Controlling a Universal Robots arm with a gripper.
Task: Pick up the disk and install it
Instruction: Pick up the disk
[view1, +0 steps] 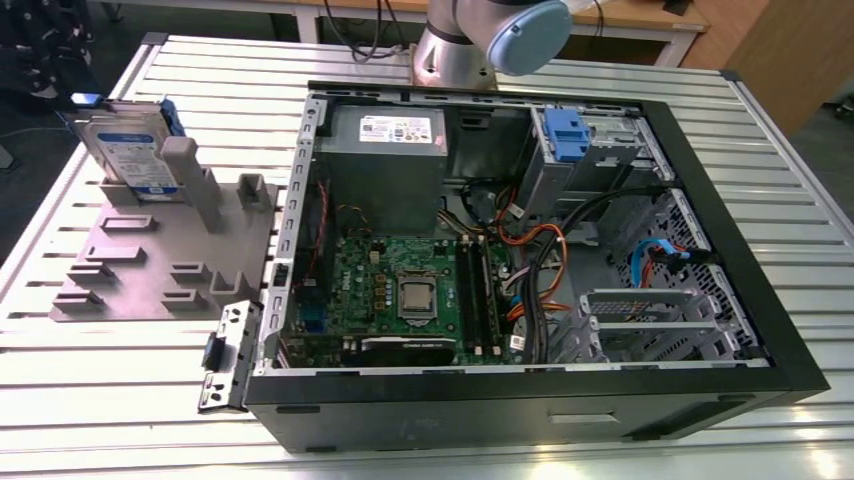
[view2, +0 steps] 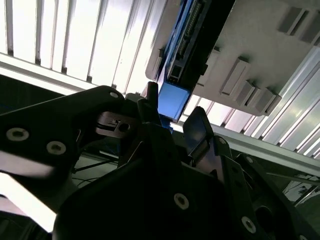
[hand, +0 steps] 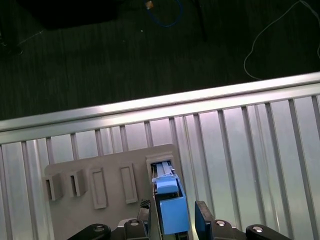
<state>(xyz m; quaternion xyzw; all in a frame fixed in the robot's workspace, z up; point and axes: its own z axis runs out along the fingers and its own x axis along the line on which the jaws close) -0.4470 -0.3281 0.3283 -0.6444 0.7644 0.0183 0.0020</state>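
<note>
Exterior view first: the disk (view1: 127, 150) stands on edge in a slot at the far corner of a grey holder plate (view1: 134, 270), its white and blue label facing the camera and its blue bracket showing along the upper edge. The plate lies flat on the slatted metal surface (view1: 761, 170), just beside an open computer case (view1: 534, 400) and on the exterior view's left of it. Inside the case are a green motherboard (view1: 400, 290), a grey power supply box (view1: 387, 150) with a white sticker, and a small blue plastic tab (view1: 567, 135) in the bay at the far corner. The arm (view1: 461, 45) rises behind the case. In the first wrist view the claw (hand: 176, 220) looks straight down on the disk's blue end, its two dark fingers (hand: 202, 220) spread apart — one to each side of the drive, a gap showing beside it — and grasping nothing. The second wrist view shows the same from below the wrist: released fingers, with the blue end of the disk (view2: 172, 100) seen between them in its slot.
</note>
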